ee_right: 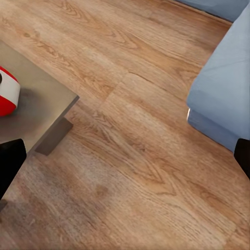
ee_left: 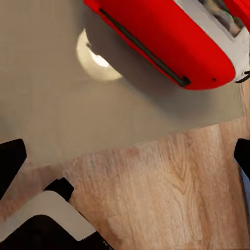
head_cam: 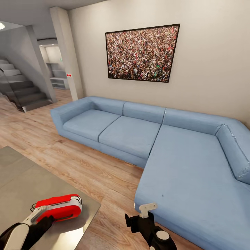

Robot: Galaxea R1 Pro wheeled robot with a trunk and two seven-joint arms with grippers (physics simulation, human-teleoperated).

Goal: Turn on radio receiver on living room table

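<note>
Sofa (head_cam: 180,146): we note it just beside our right gripper (head_cam: 147,208), whose spread we cannot tell.
Table (head_cam: 21,180): radio receiver (head_cam: 59,207) sits by its corner.
Left gripper (head_cam: 41,222): fingertips wide; we risk nudging the radio off.

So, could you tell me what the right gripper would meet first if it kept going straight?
Most likely the wood plank floor between the table and the sofa; depth is uncertain.

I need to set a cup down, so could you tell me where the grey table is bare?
The shiny grey table is bare across its far side, behind the glossy red radio receiver. Its near corner is crowded: radio and left gripper.
</note>
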